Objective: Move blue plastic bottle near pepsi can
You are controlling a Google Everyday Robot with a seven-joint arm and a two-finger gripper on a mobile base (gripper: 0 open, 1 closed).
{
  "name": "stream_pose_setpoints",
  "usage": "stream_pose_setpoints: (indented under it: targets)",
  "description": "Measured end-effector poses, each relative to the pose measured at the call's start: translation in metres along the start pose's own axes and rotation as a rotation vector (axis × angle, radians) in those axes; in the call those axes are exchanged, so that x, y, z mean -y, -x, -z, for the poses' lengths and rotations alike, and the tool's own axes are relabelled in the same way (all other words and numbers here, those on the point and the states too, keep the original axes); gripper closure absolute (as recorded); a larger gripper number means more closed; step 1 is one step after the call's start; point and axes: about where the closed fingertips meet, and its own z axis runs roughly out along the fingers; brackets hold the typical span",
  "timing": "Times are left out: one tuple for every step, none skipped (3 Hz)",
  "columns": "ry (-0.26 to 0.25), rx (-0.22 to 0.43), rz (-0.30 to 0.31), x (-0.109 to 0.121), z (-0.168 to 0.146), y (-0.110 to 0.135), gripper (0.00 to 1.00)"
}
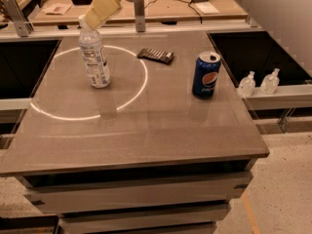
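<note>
Gripper was noted just above the cap of the upright bottle, grip state not tellable, the can well apart; the tall bottle could be toppled if clipped high.

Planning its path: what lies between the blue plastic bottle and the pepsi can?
Camera view: bare tabletop; snack wrapper lies farther back. Gripper hovers over the blue plastic bottle.

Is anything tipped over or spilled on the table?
Nothing stands out. The blue plastic bottle and the pepsi can both stand upright, the dark wrapper lies flat farther back, and the gripper hangs by the bottle's cap.
</note>
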Motion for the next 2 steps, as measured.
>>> stream_pose_setpoints:
  targets:
    - [0.017, 0.073, -0.016, -0.017, -0.001, 0.000, 0.00]
    - [0.033, 0.124, -0.008, -0.030, -0.027, 0.001, 0.00]
